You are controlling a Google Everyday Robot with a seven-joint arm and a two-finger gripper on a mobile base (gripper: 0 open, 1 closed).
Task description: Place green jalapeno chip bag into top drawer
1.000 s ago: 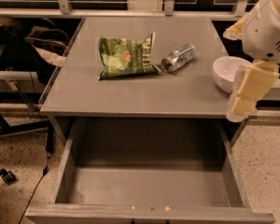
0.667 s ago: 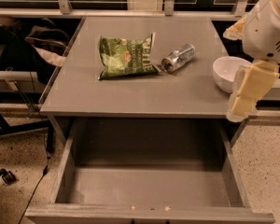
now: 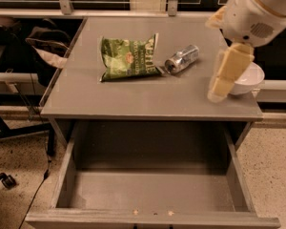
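Note:
The green jalapeno chip bag (image 3: pixel 127 57) lies flat on the grey tabletop (image 3: pixel 148 97), left of centre. The top drawer (image 3: pixel 152 190) is pulled fully open below the table front, and nothing shows inside it. My gripper (image 3: pixel 215 94) hangs from the white arm (image 3: pixel 255 11) at the upper right. It hovers over the right part of the tabletop, well to the right of the bag and clear of it. It holds nothing that I can see.
A crushed silver can (image 3: pixel 182 59) lies just right of the bag. A white bowl (image 3: pixel 249 78) sits at the table's right edge, partly behind the gripper. A dark chair with a bag (image 3: pixel 35 46) stands to the left, and a window rail runs along the back.
My gripper has moved left from the table's right edge to over the tabletop, now partly covering the bowl. The bag, can and drawer have not moved.

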